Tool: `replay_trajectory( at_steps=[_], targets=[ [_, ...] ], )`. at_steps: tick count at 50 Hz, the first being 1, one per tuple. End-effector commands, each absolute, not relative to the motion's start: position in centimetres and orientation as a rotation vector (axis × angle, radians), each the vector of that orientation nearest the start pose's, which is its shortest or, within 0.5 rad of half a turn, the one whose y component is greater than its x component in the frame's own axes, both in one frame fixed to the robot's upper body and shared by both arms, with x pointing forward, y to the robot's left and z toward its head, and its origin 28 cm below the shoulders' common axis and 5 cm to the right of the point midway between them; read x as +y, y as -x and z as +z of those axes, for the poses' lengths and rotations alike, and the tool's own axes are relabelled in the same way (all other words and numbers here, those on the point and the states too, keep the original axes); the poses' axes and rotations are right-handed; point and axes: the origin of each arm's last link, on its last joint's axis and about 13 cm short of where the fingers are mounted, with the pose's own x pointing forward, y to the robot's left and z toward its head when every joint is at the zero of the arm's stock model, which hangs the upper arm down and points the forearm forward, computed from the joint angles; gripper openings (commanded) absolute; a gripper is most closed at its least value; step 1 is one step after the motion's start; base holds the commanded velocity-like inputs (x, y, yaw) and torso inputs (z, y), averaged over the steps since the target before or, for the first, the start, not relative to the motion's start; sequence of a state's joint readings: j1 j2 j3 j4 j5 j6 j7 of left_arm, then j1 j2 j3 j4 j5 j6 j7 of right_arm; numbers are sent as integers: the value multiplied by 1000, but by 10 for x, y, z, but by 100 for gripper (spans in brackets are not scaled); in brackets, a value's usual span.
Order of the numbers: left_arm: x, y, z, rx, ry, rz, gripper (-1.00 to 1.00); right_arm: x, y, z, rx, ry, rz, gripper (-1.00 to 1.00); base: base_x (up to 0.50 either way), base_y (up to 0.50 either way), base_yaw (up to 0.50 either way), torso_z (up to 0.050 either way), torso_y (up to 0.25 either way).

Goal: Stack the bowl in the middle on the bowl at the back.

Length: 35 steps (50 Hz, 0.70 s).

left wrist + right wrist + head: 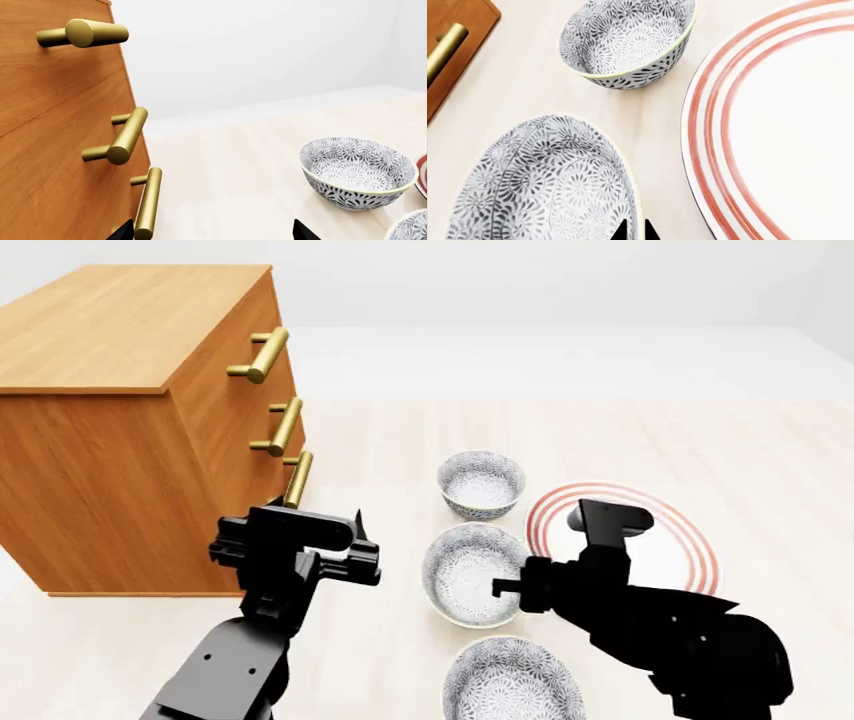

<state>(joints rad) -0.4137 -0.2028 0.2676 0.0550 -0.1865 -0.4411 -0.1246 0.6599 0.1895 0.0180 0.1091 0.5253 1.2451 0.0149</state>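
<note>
Three speckled bowls stand in a row in the head view. The bowl at the back sits upright beside the dresser; it also shows in both wrist views. The bowl in the middle lies between it and the near bowl. My right gripper has its two fingertips closed over the middle bowl's right rim, one inside and one outside. My left gripper hangs open and empty by the dresser's lowest handle.
A wooden dresser with three brass handles stands at the left, close to my left gripper. A flat red-ringed white plate lies right of the bowls, under my right arm.
</note>
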Motion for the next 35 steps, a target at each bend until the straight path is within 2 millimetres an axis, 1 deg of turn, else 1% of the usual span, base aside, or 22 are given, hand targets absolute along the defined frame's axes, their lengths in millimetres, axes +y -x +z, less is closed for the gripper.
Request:
replay_trajectory(
  at_steps=[1,11,17,26,35],
  targets=[
    [203,-288,91,22,-120,-123,100,-119,-303,108,685,-257,287,-100,0,0,0,0,0],
    [203,-288,92,23,-114,-124,100,-120,-301,115,658,-261,290,-100,0,0,0,0,0],
    [204,-288,93,21,-109,-125,100,-121,-299,124,629,-266,288,-100,0,0,0,0,0],
    [205,-288,94,20,-101,-125,100,-123,-294,143,568,-281,301,-100,0,0,0,0,0],
    [205,-287,93,20,-99,-125,100,-123,-291,150,546,-285,313,-100,0,0,0,0,0]
  ],
)
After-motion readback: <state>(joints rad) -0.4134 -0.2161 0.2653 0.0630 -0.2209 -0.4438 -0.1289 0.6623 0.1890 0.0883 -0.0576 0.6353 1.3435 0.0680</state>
